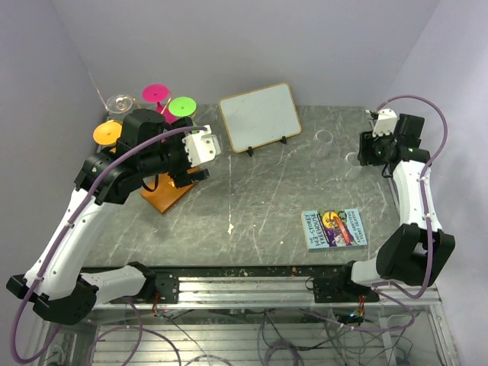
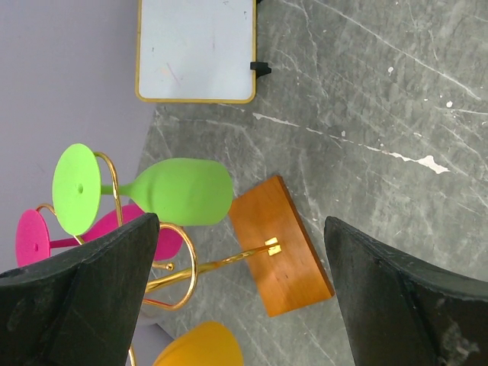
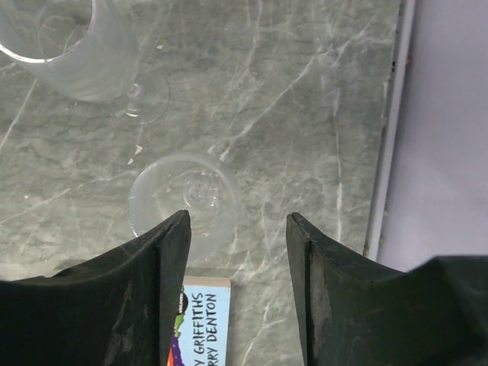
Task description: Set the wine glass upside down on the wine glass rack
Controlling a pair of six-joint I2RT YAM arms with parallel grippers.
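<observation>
Jaws apart, the right gripper (image 3: 236, 225) is hovering over the wine glass (image 3: 183, 197) (thin, slippery, breakable), probably best pinched by its stem.

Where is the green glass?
In the left wrist view, the green glass hangs upside down on the wine glass rack. That is at the far left of the table, beside the pink glass and left of the whiteboard.

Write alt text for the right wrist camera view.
The open right gripper hovers over a clear wine glass on the grey stone table. A second clear glass stands at upper left, and the corner of a book shows between the fingers.
</observation>
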